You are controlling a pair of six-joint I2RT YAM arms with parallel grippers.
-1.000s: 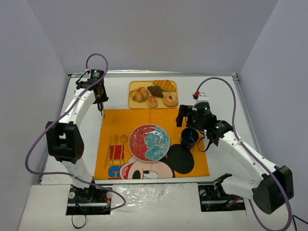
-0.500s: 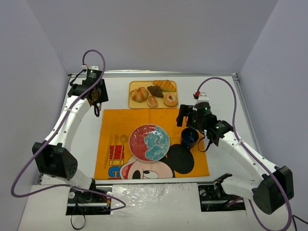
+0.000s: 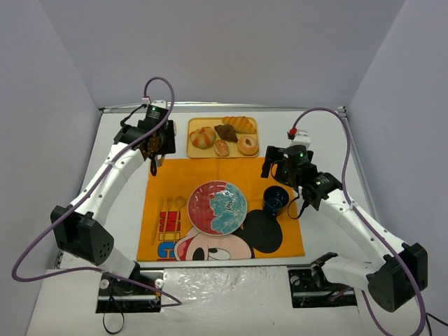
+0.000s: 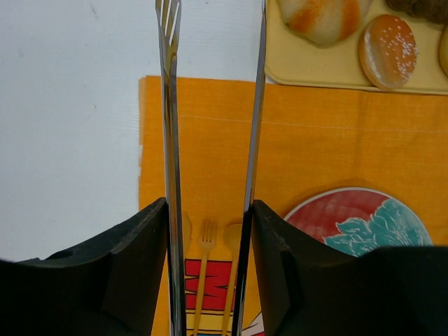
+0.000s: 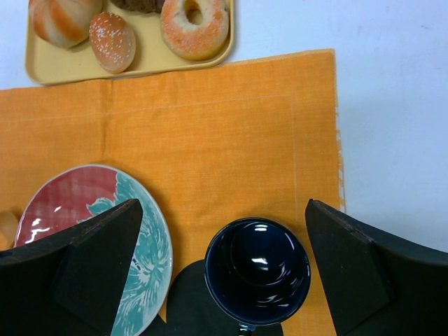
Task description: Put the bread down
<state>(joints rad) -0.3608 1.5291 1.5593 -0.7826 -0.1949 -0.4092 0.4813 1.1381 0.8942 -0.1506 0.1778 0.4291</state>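
The bread [image 3: 202,137], a round lobed golden-brown bun, lies at the left end of the yellow tray [image 3: 192,150]. It shows at the top edge of the left wrist view [image 4: 323,17] and of the right wrist view [image 5: 63,17]. My left gripper [image 3: 155,145] [image 4: 210,206] is partly open, holding metal tongs [image 4: 171,140], whose two arms stand apart and empty. It hovers just left of the tray, above the mat's far-left corner. My right gripper [image 3: 274,166] [image 5: 222,204] is open and empty above the dark blue cup [image 5: 257,269].
The tray also holds a croissant [image 3: 240,124], a dark chocolate pastry [image 3: 225,131], a small sugared bun [image 3: 221,148] and a ring donut [image 3: 247,145]. On the orange mat [image 3: 175,175] are a red-and-teal plate [image 3: 217,207], the cup [image 3: 275,199] and yellow cutlery [image 3: 168,210].
My left arm has swung right with the tongs, from the table's left side to beside the tray. My right gripper has shifted slightly back and right above the cup.
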